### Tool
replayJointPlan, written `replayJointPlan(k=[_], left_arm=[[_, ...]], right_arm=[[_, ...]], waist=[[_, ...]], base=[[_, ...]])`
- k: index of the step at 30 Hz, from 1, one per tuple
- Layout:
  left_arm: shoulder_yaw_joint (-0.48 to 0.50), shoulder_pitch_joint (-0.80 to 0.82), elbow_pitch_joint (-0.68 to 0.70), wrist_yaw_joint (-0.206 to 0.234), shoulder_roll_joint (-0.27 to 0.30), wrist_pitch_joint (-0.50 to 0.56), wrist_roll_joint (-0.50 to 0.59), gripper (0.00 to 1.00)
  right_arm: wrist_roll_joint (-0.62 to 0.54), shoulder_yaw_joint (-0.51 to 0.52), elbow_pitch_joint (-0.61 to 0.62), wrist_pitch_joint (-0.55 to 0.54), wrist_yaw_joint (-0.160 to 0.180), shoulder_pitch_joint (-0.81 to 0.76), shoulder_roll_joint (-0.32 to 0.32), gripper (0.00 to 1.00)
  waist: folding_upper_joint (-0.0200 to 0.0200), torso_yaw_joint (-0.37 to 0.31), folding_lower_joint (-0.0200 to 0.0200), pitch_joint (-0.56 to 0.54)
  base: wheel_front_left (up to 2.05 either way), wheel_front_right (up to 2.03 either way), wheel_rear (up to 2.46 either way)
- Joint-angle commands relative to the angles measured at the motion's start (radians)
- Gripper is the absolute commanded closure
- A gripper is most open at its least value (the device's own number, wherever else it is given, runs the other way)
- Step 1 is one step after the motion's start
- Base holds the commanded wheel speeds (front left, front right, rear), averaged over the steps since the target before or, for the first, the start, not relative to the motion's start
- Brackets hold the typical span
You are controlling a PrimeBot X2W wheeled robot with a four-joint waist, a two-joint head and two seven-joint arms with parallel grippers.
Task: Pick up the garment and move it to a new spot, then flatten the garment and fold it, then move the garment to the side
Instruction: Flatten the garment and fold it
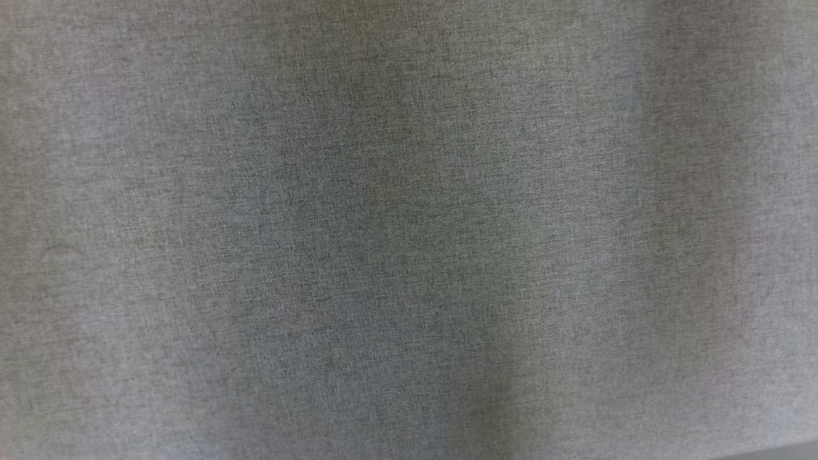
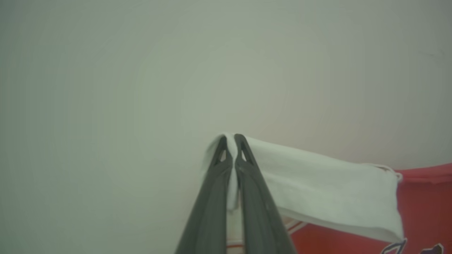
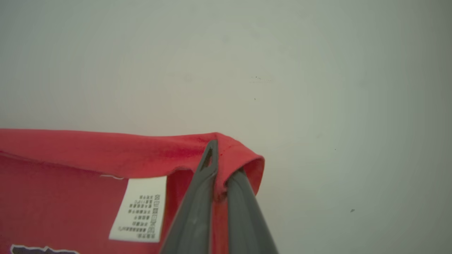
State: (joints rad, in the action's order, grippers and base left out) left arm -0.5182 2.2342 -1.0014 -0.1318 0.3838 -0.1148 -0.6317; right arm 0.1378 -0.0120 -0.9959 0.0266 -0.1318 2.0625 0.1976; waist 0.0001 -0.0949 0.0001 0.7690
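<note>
Garment (image 3: 63, 197) | spanned between pincers | left pincer (image 2: 231, 138) clamped on white edge (image 2: 317, 183), cloth running to 4 o'clock | right pincer (image 3: 226, 158) clamped on red hem (image 3: 106, 148) | tension to be kept even while laid.

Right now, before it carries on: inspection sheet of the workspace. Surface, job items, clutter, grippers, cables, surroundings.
Surface: grey woven surface in the head view; pale plain surface beyond the fingers in the wrist views.
Job's things: red garment with a white part and a care label, held at two edges.
Clutter: nothing seen.
Grippers: left gripper shut on the white part's edge; right gripper shut on a folded red edge.
Cables: nothing seen.
Surroundings: nothing seen beyond those two surfaces.
</note>
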Motion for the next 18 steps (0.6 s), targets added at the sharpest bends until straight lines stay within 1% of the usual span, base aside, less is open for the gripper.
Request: replayJointPlan(k=[1,8,12,16,18], left_arm=[[-0.003,0.019,-0.003,0.003,0.007,-0.006,-0.013,1.00],[-0.049,0.040,-0.024,0.003,0.020,-0.024,-0.049,1.00],[-0.066,0.036,-0.021,0.003,0.021,-0.041,-0.076,1.00],[-0.087,-0.009,0.001,0.003,0.023,-0.066,-0.104,1.00],[-0.100,-0.040,0.017,0.003,0.034,-0.076,-0.123,1.00]], right_arm=[[-0.006,-0.003,-0.004,0.006,0.002,0.016,0.002,1.00],[-0.028,-0.018,-0.060,0.032,0.002,0.048,0.000,1.00],[-0.033,-0.028,-0.085,0.050,0.002,0.059,-0.012,1.00],[-0.014,-0.039,-0.108,0.074,0.002,0.044,-0.013,1.00],[-0.002,-0.048,-0.117,0.088,0.002,0.018,-0.014,1.00]], waist=[[-0.0001,0.000,-0.0001,0.002],[-0.0001,-0.003,-0.0001,0.010],[-0.0001,-0.002,-0.0001,0.008],[-0.0001,0.001,-0.0001,-0.006],[-0.0001,0.003,-0.0001,-0.017]], base=[[0.00,0.00,0.00],[0.00,0.00,0.00],[0.00,0.00,0.00],[0.00,0.00,0.00],[0.00,0.00,0.00]])
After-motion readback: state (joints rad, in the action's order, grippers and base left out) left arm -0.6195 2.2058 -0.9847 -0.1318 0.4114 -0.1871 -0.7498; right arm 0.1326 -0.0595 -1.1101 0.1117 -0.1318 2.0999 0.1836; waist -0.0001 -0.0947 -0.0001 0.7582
